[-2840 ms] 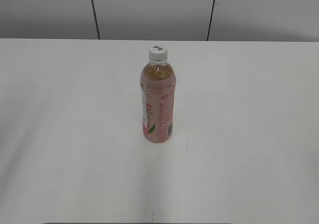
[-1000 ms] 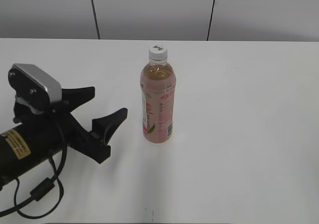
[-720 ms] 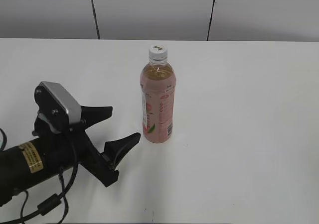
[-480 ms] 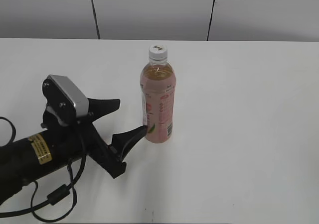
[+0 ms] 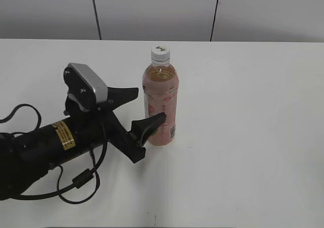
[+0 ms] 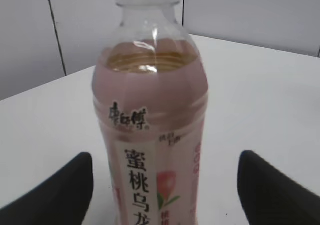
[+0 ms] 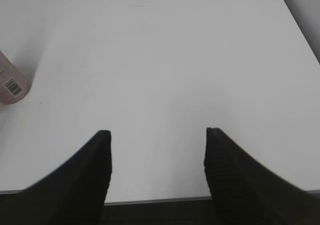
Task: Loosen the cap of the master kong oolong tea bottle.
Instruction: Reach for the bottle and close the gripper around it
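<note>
White table (image 5: 253,137), bottle (image 6: 150,135) between spread jaws, cap (image 5: 160,52) cropped in wrist view

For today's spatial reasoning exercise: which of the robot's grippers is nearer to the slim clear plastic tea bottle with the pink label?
Left. The left gripper, jaws open, straddles the slim clear plastic pink-labelled tea bottle. The right gripper, also open, hangs over bare table, with the bottle far off at that view's left edge.

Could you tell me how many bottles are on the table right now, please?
1. The master kong oolong tea bottle stands upright mid-table, between the open fingers of the left gripper. No others are visible.
</note>
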